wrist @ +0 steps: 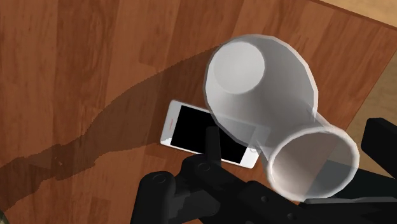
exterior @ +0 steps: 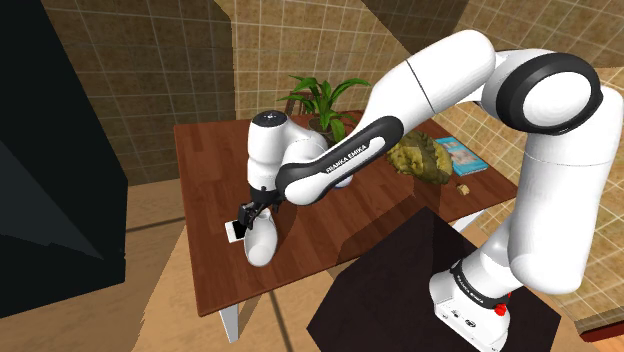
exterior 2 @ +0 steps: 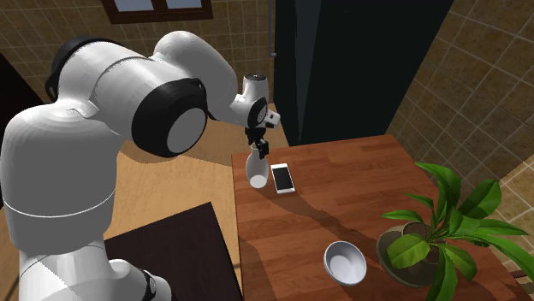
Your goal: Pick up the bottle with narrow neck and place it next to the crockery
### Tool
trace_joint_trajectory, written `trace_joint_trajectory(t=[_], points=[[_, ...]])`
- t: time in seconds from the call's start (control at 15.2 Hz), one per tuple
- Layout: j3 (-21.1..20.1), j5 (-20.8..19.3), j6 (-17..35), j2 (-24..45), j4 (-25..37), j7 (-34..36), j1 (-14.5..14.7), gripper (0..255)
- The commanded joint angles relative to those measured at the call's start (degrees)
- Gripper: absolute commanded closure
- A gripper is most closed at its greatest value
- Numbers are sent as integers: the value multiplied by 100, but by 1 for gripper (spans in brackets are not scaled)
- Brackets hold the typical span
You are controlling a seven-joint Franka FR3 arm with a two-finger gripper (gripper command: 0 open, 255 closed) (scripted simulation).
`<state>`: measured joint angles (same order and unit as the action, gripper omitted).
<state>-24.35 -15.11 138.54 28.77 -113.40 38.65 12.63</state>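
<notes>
Transport step: gripper [exterior 2: 254, 148] pinches bottle [exterior 2: 256, 171] by its neck, above tabletop [exterior 2: 342, 201]. Next: carry to bowl [exterior 2: 345, 261], well apart; set down beside it.

Your gripper [exterior 2: 255, 145] clasped the bottle [exterior 2: 257, 169] by its neck, and the bottle hung below it over one end of the table [exterior 2: 342, 201], close to the edge. The phone [exterior 2: 282, 178] lay flat on the table just beside the bottle, on the side away from that edge. The bowl [exterior 2: 345, 261] stood on the table well apart from your gripper, with the plant [exterior 2: 428, 244] just beside it. Farthest from your gripper, at the table's other end, lay the bag [exterior: 420, 158] and, beside it, the book [exterior: 462, 155].
</notes>
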Motion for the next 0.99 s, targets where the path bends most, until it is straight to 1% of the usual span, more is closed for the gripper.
trace_joint_trajectory(t=[0.0,0.59,0.92], points=[[0,0,0,0,0,0,0,255],[0,-1,1,1,0,0,0,255],[-115,163,-276,-280,14,-99,-86,255]])
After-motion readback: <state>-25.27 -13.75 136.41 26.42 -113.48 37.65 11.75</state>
